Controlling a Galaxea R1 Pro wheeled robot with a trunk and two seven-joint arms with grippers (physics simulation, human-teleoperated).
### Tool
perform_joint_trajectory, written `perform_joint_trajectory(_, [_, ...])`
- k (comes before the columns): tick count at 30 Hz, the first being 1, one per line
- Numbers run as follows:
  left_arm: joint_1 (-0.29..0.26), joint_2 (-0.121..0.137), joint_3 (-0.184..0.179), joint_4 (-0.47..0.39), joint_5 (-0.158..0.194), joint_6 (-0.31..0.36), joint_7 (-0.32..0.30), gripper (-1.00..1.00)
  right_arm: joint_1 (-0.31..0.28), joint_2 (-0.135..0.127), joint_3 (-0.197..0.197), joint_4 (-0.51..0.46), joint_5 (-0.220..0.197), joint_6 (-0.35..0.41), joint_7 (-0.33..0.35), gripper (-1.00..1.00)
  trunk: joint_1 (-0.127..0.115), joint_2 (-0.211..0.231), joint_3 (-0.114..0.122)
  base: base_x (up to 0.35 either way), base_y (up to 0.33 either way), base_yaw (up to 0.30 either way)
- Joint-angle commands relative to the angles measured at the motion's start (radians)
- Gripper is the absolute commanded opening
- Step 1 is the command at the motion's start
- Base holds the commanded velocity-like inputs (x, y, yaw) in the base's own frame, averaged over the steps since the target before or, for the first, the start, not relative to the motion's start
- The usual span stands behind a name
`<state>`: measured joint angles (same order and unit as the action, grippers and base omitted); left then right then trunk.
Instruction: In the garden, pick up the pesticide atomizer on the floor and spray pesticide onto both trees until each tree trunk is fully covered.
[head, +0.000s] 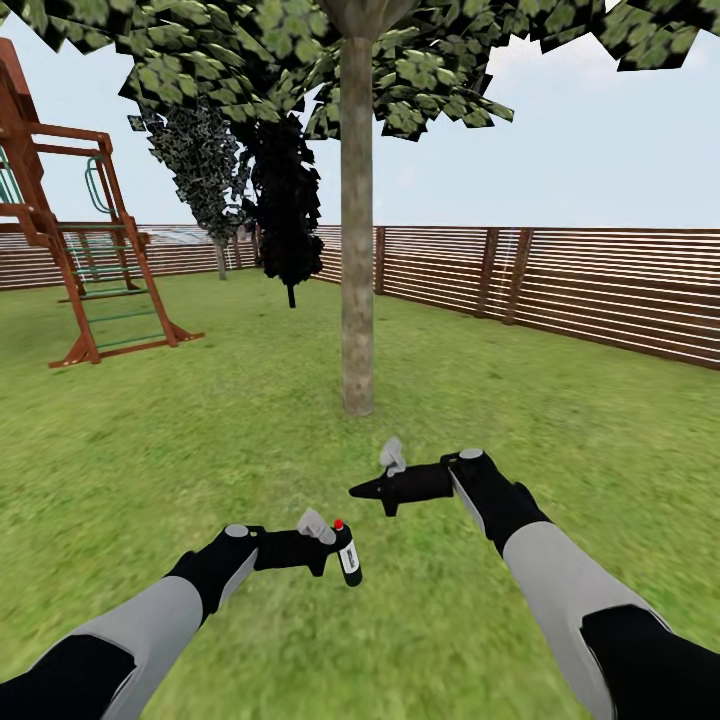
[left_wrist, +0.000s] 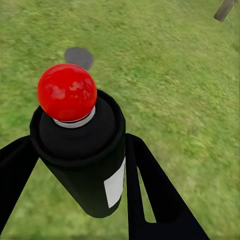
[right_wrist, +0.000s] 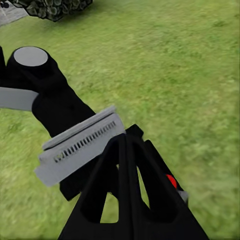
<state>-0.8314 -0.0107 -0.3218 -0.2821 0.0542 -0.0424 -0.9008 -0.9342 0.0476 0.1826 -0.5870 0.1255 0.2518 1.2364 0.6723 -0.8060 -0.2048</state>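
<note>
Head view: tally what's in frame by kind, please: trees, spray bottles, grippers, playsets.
Bare-trunk leafy trees: 1
Dark cone-shaped trees: 2
Spray bottles: 1
Grippers: 2, left, right
Playsets: 1
Total: 7

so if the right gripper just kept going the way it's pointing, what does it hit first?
Probably the left gripper and the spray bottle it holds: in the right wrist view they sit just past the right gripper's closed fingertips. Depth is unclear; it could pass over them and reach only grass.
</note>
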Motion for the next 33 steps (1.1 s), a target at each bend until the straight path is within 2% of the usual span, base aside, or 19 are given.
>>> perform_joint_trajectory(1, [0.0, 0.0, 0.001, 0.0, -0.001, -0.002, 0.003, -1.0, 0.0, 0.0, 0.0, 0.004, 0.001, 0.0, 0.0, -1.0, 0.0, 0.0, 0.0, 0.0, 0.0, 0.0])
perform_joint_trajectory(9, [0.0, 0.0, 0.001, 0.0, -0.001, -0.002, 0.003, -1.0, 0.0, 0.003, 0.004, 0.039, 0.002, -0.002, -0.001, -1.0, 0.0, 0.0, 0.0, 0.0, 0.0, 0.0])
perform_joint_trajectory(11, [0.0, 0.0, 0.001, 0.0, -0.001, -0.002, 0.003, -1.0, 0.0, 0.008, 0.026, 0.039, 0.002, -0.002, -0.004, -1.0, 0.0, 0.0, 0.0, 0.0, 0.0, 0.0])
perform_joint_trajectory(12, [0.0, 0.0, 0.002, 0.0, -0.001, -0.002, 0.003, -1.0, 0.0, 0.013, 0.053, 0.039, 0.002, -0.002, -0.02, -1.0, 0.0, 0.0, 0.0, 0.0, 0.0, 0.0])
perform_joint_trajectory(14, [0.0, 0.0, 0.002, 0.0, -0.001, -0.002, 0.003, -1.0, 0.0, 0.016, 0.08, 0.039, 0.001, -0.001, -0.048, -1.0, 0.0, 0.0, 0.0, 0.0, 0.0, 0.0])
perform_joint_trajectory(16, [0.0, 0.0, 0.002, 0.0, -0.001, -0.002, 0.003, -1.0, 0.0, 0.018, 0.088, 0.039, 0.0, 0.0, -0.057, -1.0, 0.0, 0.0, 0.0, 0.0, 0.0, 0.0])
perform_joint_trajectory(25, [0.0, 0.0, 0.003, 0.0, -0.001, -0.002, 0.003, -1.0, -0.001, 0.015, 0.09, 0.037, 0.002, 0.0, -0.066, -1.0, 0.0, 0.0, 0.0, 0.0, 0.0, 0.0])
perform_joint_trajectory(30, [0.0, 0.0, 0.003, 0.0, -0.001, -0.002, 0.004, -1.0, -0.001, 0.014, 0.089, 0.036, 0.001, 0.002, -0.145, -1.0, 0.0, 0.0, 0.0, 0.0, 0.0, 0.0])
perform_joint_trajectory(33, [0.0, 0.0, 0.003, 0.0, -0.001, -0.002, 0.004, -1.0, -0.001, 0.017, 0.09, 0.036, 0.0, 0.003, -0.161, -1.0, 0.0, 0.0, 0.0, 0.0, 0.0, 0.0])
